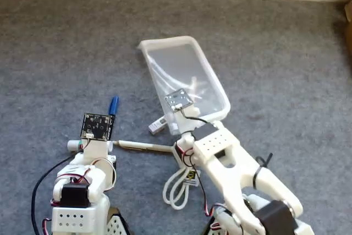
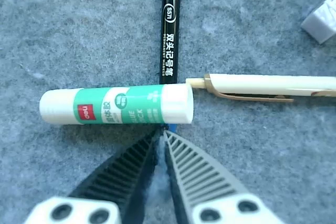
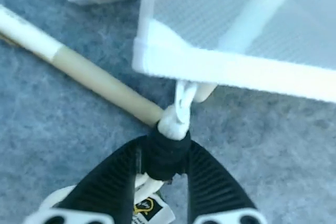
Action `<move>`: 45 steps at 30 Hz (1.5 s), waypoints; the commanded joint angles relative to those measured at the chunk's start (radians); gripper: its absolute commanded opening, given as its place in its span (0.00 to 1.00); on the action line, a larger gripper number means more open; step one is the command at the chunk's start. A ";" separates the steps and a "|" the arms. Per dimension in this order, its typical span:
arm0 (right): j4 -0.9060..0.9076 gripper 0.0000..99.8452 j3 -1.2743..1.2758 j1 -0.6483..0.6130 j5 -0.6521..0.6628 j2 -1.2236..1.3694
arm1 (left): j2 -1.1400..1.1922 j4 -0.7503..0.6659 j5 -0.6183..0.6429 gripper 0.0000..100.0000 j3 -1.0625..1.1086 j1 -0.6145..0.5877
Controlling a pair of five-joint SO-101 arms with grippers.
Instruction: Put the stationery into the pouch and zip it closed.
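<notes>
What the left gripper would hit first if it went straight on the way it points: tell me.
Most likely the glue stick, lying crosswise just ahead of the left gripper. The marker lies beyond it. The gripper's height over the table is unclear.

Near left, our left arm sits folded low, the left tool pointing down, jaws pressed tip to tip. Our right arm extends farther, the right tool clamped on a black-banded cord.
</notes>
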 commanded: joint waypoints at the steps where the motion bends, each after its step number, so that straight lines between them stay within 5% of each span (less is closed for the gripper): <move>1: 0.070 0.01 -0.008 0.016 0.103 -0.102 | -0.007 0.005 -0.008 0.01 0.019 -0.008; 11: 0.173 0.04 -0.008 0.156 0.296 -0.111 | -0.007 0.005 -0.008 0.01 0.019 -0.008; 16: 0.170 0.16 -0.008 0.174 0.281 -0.117 | -0.007 0.005 -0.008 0.01 0.019 -0.008; 24: 0.077 0.16 -0.001 0.170 0.106 -0.113 | -0.007 0.005 -0.008 0.01 0.019 -0.008; 45: -0.021 0.10 0.077 0.102 0.097 -0.108 | -0.007 0.005 -0.008 0.01 0.019 -0.008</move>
